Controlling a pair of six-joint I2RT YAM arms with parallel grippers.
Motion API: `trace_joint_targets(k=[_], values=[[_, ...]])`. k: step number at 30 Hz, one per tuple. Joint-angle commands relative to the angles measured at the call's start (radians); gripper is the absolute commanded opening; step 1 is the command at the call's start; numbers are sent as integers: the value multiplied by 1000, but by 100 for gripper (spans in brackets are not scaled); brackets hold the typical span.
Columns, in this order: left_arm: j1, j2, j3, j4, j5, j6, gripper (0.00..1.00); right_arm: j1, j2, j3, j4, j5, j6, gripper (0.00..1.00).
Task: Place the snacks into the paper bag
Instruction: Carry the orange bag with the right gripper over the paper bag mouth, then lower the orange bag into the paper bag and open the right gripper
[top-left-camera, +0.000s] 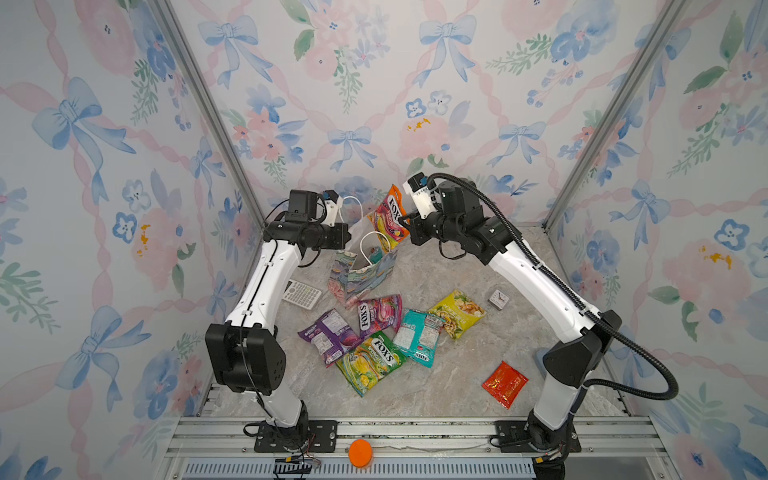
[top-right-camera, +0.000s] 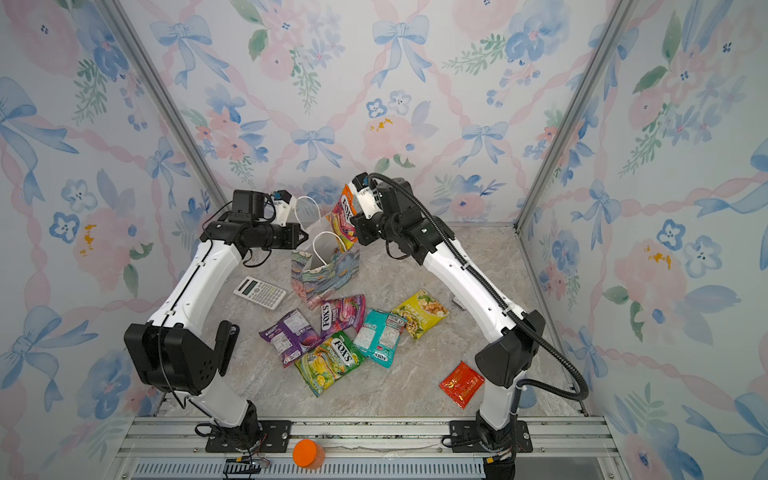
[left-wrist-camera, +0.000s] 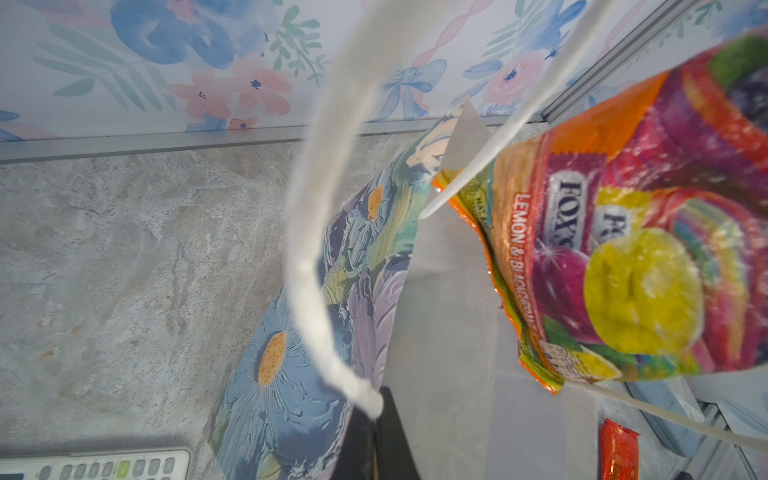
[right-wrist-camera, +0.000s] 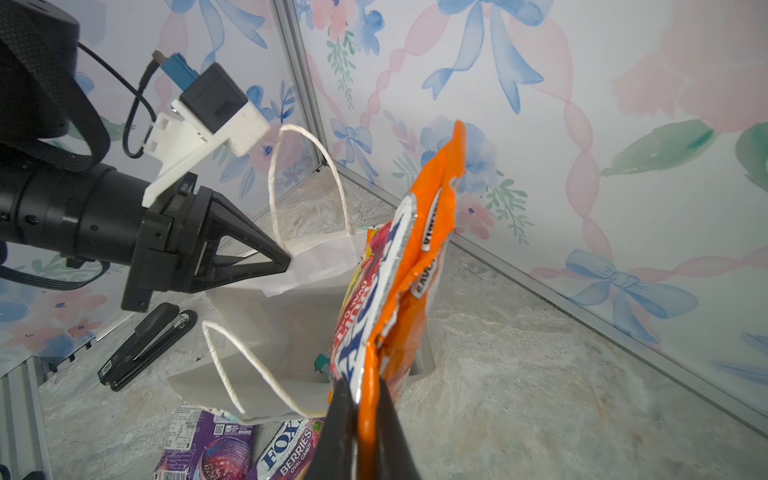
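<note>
Both clamped: left gripper (right-wrist-camera: 284, 262) on paper bag (top-left-camera: 365, 277) rim; right gripper (right-wrist-camera: 362, 392) on orange packet (right-wrist-camera: 432, 216) above it.

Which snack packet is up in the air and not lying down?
The orange FOX'S packet: the right gripper pinches it over the paper bag. The other packets, like the green-yellow one, lie flat on the table.

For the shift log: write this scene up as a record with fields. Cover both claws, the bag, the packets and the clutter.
left claw: shut on the paper bag rim, holding it open
right claw: shut on the orange packet, hanging at the bag's mouth
inside bag: teal item, rest hidden
on table: purple packet, pink packet, green-yellow packet, teal packet, yellow packet, red sachet
clutter: calculator, clock, stapler
</note>
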Motion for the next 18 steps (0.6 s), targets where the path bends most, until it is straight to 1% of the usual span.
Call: trace_joint_targets(k=[1,9,18], values=[[1,-22,-2,-18,-18,18,0,14,-54,-25,49,12,-19,0],[8,-22,-2,-18,-17,14,0,21,-77,-66,48,12,-28,0],[10,-28,-1,-18,-11,15,0,34,-34,-25,18,-44,-36,0]])
